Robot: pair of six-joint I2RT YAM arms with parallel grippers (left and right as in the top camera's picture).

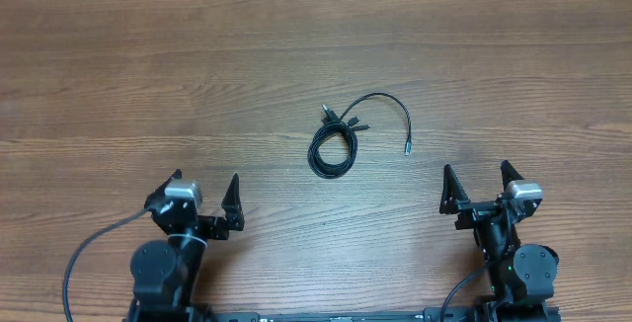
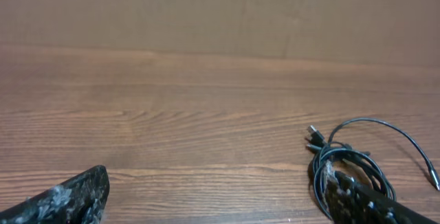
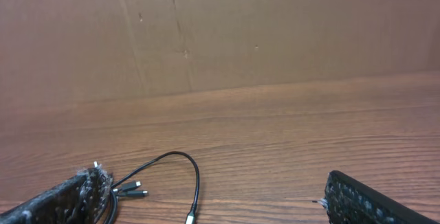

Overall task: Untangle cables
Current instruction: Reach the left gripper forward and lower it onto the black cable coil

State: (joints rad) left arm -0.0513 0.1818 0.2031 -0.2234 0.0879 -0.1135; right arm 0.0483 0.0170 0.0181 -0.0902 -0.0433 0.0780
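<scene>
The cables point(image 1: 336, 142) lie on the tabletop point(image 1: 148, 65). The left gripper point(image 1: 205, 180) is before them leftward and the right gripper point(image 1: 476, 170) before them rightward, both well apart.

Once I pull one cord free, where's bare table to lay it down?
Bare table left of the cables, beyond them to the far edge, and right of the loose plug end. Crowded only at the cables; the near strip is bare too.
</scene>
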